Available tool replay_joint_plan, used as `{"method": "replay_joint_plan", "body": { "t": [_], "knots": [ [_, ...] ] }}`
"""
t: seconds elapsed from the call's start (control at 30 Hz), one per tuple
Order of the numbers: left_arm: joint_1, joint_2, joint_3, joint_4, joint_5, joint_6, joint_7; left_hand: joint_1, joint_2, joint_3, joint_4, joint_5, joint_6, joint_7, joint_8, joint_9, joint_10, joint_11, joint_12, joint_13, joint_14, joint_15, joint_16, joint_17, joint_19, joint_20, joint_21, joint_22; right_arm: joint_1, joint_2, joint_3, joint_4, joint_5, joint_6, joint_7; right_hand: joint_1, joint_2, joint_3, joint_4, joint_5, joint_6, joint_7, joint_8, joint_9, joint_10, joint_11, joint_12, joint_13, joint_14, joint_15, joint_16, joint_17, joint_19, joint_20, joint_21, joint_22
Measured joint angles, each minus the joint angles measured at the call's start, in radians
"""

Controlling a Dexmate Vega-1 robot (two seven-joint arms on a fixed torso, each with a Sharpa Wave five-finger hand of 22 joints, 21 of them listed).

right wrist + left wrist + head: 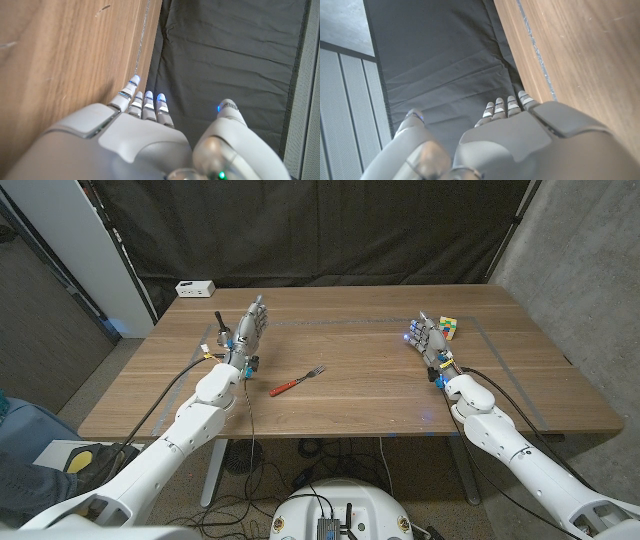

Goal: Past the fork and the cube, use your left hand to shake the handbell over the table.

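While the handbell (pixel 219 326) is standing upright just beside the left hand (pixel 250 330), nothing is being held; fingers of both hands are being kept spread. Bell prob. rigid & light w/ a loose clapper; its black handle is being judged the best grip pt; right hand (pixel 425 337) is waiting near the cube (pixel 449 328), fork (pixel 297 382) lying between.

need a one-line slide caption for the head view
Both hands open above the wooden table: left hand beside the handbell, fork mid-table, right hand by the cube.

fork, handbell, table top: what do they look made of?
Fork: shiny grey tines, likely metal; the handle looks red, plastic or coated, too small to tell.
Handbell: dark slim handle standing upright beside the left hand; its body is mostly hidden, so the material is unclear.
Table: brown streaked grain with a matte look, so wood or a wood-look laminate.
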Motion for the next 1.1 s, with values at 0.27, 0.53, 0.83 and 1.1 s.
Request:
{"method": "replay_joint_plan", "body": {
  "t": [0.27, 0.53, 0.83, 1.1],
  "knots": [
    [-0.001, -0.002, 0.003, 0.010, 0.065, -0.061, 0.038, 0.055, 0.010, 0.017, -0.041, -0.015, 0.068, -0.004, 0.007, 0.000, 0.078, -0.007, 0.019, 0.000, 0.078, -0.010, 0.008, 0.000, 0.080, -0.016, 0.018, 0.000, -0.006, 0.003, 0.000, -0.003, -0.004, 0.008, -0.007, 0.005, 0.005, 0.004, -0.004, 0.000, 0.000, 0.000, 0.000, 0.000, 0.006, 0.005, 0.000, 0.000, 0.000, 0.000, 0.000, 0.000, 0.005, 0.005, 0.000, 0.000],
    [0.002, -0.002, -0.005, 0.011, 0.103, -0.094, 0.067, 0.076, 0.021, 0.022, -0.055, -0.022, 0.099, 0.003, 0.007, 0.005, 0.110, -0.007, 0.027, 0.000, 0.121, -0.014, 0.008, 0.000, 0.127, -0.021, 0.026, 0.002, -0.008, 0.005, -0.004, -0.015, -0.015, 0.013, -0.016, 0.005, 0.005, 0.007, -0.007, 0.000, 0.000, 0.000, 0.000, 0.000, 0.016, -0.005, 0.000, 0.000, 0.010, -0.010, 0.000, 0.000, 0.024, -0.013, 0.000, 0.000],
    [0.012, 0.026, -0.027, -0.011, 0.129, -0.095, 0.080, 0.088, 0.022, 0.030, -0.063, -0.022, 0.117, 0.000, 0.007, 0.005, 0.130, -0.005, 0.027, 0.000, 0.140, -0.012, 0.008, 0.000, 0.144, -0.019, 0.030, 0.003, -0.010, 0.011, -0.007, -0.021, -0.046, 0.044, -0.035, 0.010, 0.011, 0.004, -0.012, -0.004, 0.004, -0.004, 0.000, 0.000, 0.020, -0.009, 0.000, 0.000, 0.011, -0.011, 0.000, -0.005, 0.033, -0.020, -0.006, -0.003],
    [0.009, 0.036, -0.036, -0.007, 0.142, -0.095, 0.081, 0.095, 0.029, 0.034, -0.067, -0.026, 0.130, 0.006, 0.007, 0.005, 0.135, -0.010, 0.027, 0.003, 0.151, -0.012, 0.008, 0.000, 0.149, -0.014, 0.030, 0.003, -0.009, 0.017, -0.011, -0.021, -0.063, 0.059, -0.045, 0.010, 0.010, 0.000, -0.016, -0.004, 0.011, 0.000, 0.000, 0.000, 0.020, -0.009, -0.004, 0.000, 0.007, -0.015, 0.000, -0.002, 0.030, -0.016, -0.009, -0.003]
  ]
}}
